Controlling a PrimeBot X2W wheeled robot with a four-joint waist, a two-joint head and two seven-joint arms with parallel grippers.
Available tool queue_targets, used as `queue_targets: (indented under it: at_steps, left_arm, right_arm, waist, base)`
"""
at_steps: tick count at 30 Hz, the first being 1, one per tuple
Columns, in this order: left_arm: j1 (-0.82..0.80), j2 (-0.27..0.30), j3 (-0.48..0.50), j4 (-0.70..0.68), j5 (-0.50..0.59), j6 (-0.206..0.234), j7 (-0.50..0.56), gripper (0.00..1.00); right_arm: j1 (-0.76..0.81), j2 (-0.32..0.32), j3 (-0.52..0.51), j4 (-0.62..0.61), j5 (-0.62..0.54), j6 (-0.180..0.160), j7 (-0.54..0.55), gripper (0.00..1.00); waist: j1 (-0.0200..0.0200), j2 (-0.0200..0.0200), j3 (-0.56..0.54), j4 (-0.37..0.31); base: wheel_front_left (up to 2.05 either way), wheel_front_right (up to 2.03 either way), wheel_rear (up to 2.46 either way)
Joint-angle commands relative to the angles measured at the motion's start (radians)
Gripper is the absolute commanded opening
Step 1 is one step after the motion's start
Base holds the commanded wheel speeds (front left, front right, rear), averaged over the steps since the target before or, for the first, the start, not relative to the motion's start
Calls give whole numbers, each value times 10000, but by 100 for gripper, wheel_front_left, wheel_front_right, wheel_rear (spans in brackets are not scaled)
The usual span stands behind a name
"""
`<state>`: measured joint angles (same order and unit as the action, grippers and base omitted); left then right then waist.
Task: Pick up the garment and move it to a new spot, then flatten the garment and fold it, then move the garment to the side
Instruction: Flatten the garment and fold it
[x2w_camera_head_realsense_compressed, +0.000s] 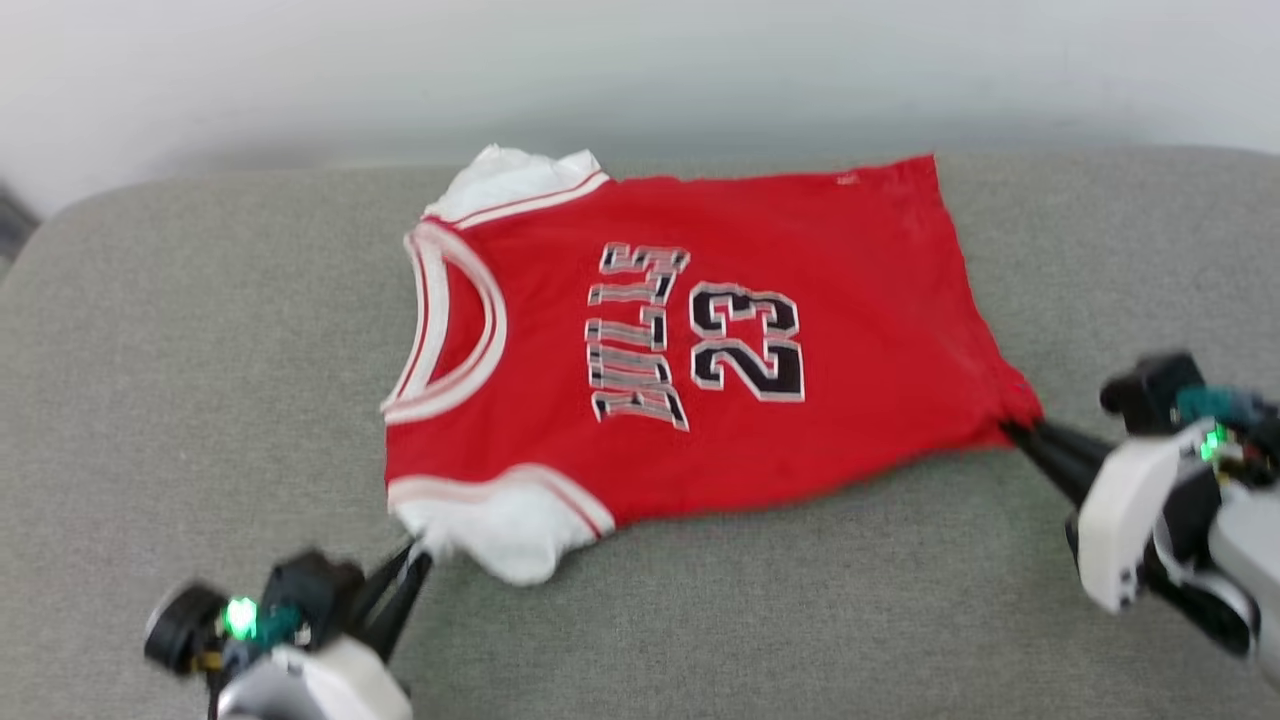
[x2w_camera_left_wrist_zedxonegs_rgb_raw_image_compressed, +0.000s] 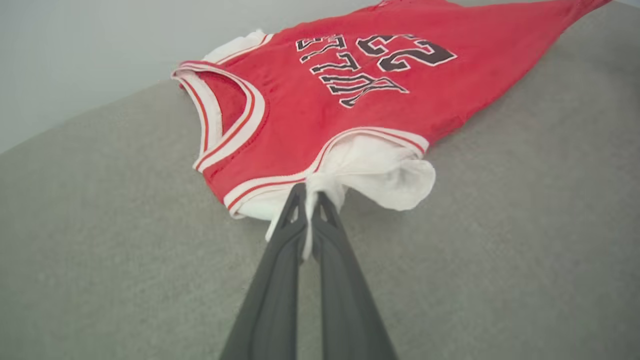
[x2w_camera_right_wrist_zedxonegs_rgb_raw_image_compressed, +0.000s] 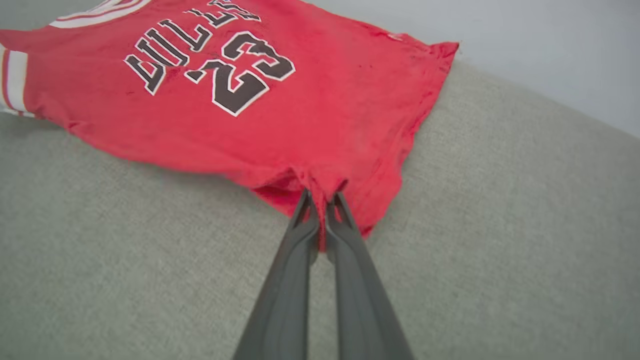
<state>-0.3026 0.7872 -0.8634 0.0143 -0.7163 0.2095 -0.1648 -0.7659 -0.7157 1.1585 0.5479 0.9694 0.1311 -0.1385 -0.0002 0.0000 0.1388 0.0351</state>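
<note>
While lying spread face-up across the grey upholstered surface (x2w_camera_head_realsense_compressed: 150, 350), the garment (x2w_camera_head_realsense_compressed: 800, 250) is being pinched at two points: the left hand (x2w_camera_head_realsense_compressed: 418, 558), at seven o'clock in the head view, is clamping its dark fingers tight on the edge of the white near sleeve (x2w_camera_head_realsense_compressed: 510, 525), and the right hand (x2w_camera_head_realsense_compressed: 1012, 428), at four o'clock, is gripping the red hem corner (x2w_camera_head_realsense_compressed: 1000, 400) with its fingers closed. The collar (x2w_camera_head_realsense_compressed: 450, 320) is pointing toward nine o'clock and the hem toward three o'clock, with the black lettering (x2w_camera_head_realsense_compressed: 640, 335) facing up. A pale wall (x2w_camera_head_realsense_compressed: 640, 60) is running behind at twelve o'clock.
</note>
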Motion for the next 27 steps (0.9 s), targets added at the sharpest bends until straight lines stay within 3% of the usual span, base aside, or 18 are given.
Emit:
queue_targets:
  at_steps: [1, 10, 18, 27]
  left_arm:
    - [303, 91, -17, -134, -96, 133, 9, 0]
    - [2633, 596, -206, -1013, -901, 1108, -160, 0]
    - [3776, 780, -353, -1480, -1315, 1648, -194, 0]
    - [2867, 909, -124, -1554, -869, 1639, -83, 0]
  right_arm:
    - [323, -120, -15, -82, 72, -7, -61, 0]
    - [3003, -681, -598, -595, 88, -7, -468, 0]
    - [4772, -1112, -1542, -1582, -172, -9, -108, 0]
    - [5246, -913, -3198, -2644, -1001, -7, 705, 0]
  waist:
    - [2, 0, -238, -9]
    - [2, 0, -1012, -34]
    - [2, 0, -1100, -55]
    - [2, 0, -748, -111]
  base:
    - [0, 0, 0]
    - [0, 0, 0]
    - [0, 0, 0]
    - [0, 0, 0]
